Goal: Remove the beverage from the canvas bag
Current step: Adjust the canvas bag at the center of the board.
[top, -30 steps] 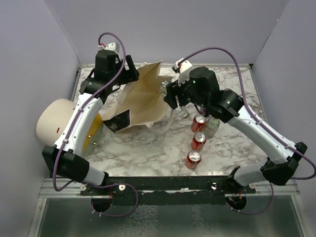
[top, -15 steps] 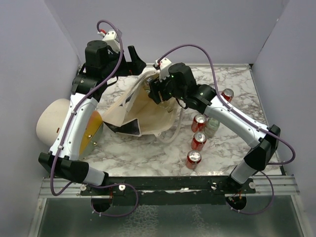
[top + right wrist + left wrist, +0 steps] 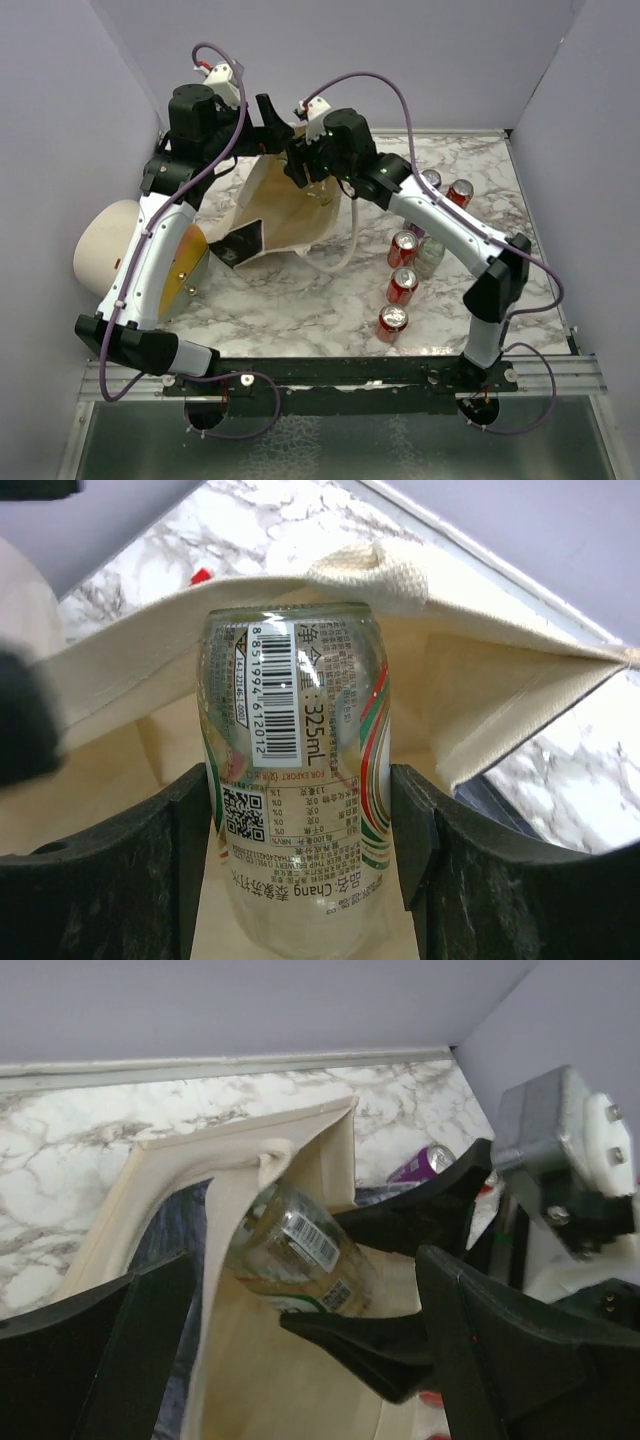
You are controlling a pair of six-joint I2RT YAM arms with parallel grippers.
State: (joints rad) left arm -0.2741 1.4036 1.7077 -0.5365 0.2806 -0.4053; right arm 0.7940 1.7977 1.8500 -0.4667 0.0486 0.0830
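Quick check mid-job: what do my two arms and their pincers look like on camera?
Left arm and right arm: white links, black joints and bases, each trailed by a looping purple cable. White connector blocks top the wrists. Left pincer and right pincer have broad matte-black fingers.

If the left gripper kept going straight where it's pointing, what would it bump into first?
Probably the right gripper's fingers and the beverage they hold at the mouth of the canvas bag. Which of the two comes first is hard to judge from here.
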